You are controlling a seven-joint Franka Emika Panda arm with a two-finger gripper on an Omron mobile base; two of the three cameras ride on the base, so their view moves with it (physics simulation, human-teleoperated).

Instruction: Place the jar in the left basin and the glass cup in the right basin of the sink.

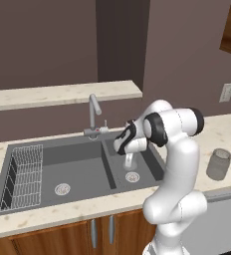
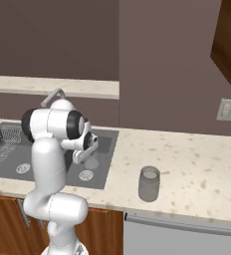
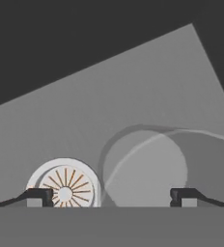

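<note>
Glass cup [image 3: 145,166] between spread fingertips of open gripper [image 3: 111,197], likely light, rigid, slippery, fragile; best gripped mid-wall across straight sides

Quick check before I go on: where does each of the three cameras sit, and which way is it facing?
Left base view: behind the arm to its left, facing forward and down at the sink; arm rises lower right.
Right base view: behind the arm to its right, facing the counter and jar; arm rises lower left.
Hand view: on the hand, looking down into the right basin at the glass cup and drain; claw open.
Both base views share sink, jar, arm.
</note>
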